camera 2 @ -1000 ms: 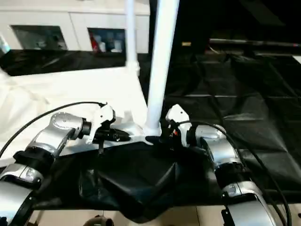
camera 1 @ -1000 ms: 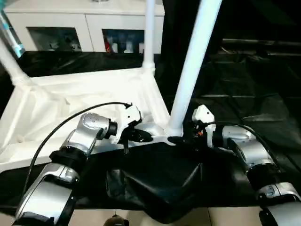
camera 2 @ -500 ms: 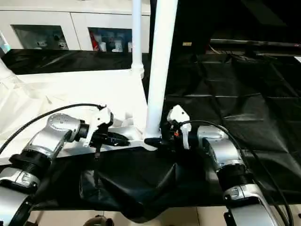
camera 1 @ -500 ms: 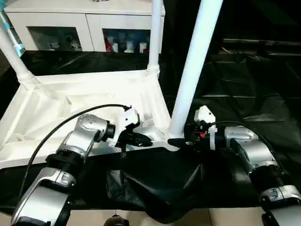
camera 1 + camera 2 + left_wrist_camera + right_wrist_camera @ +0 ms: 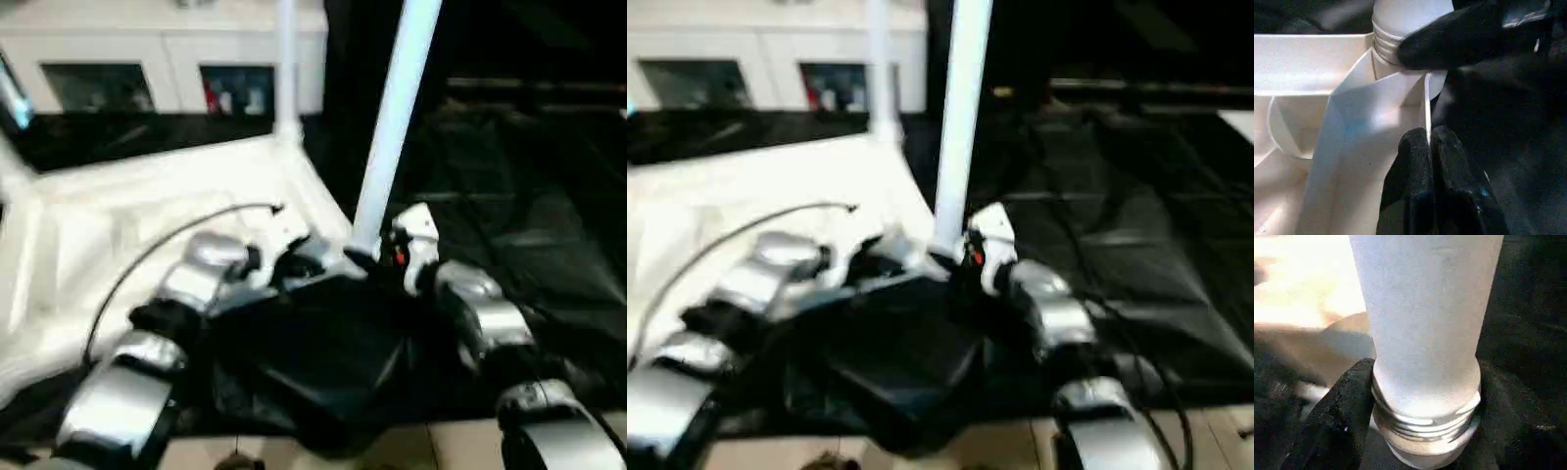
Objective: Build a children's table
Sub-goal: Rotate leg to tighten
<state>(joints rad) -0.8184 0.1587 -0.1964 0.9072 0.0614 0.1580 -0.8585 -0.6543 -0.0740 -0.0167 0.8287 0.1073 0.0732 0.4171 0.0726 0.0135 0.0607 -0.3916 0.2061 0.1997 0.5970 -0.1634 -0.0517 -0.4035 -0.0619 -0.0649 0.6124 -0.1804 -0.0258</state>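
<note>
The children's table lies upside down: its white tabletop (image 5: 147, 215) shows its ribbed underside. One white leg (image 5: 392, 117) stands upright in the near right corner socket, and another leg (image 5: 285, 59) rises at the far corner. My right gripper (image 5: 1425, 396) is shut on the near leg's threaded base (image 5: 1425, 423), with a black finger (image 5: 1347, 401) on each side. My left gripper (image 5: 1429, 134) is shut on the tabletop's thin rim (image 5: 1427, 107) right beside that corner. The right gripper's finger (image 5: 1464, 39) shows there against the leg's base.
A white cabinet (image 5: 147, 49) with glass doors stands behind the tabletop. Black cloth (image 5: 313, 362) covers the floor and bunches in folds just in front of both grippers. My silver forearms (image 5: 480, 313) reach in from the near edge.
The camera has tilted and shifted. My right gripper's fingers have drawn in around the leg's base. My left gripper stays shut at the corner rim.
</note>
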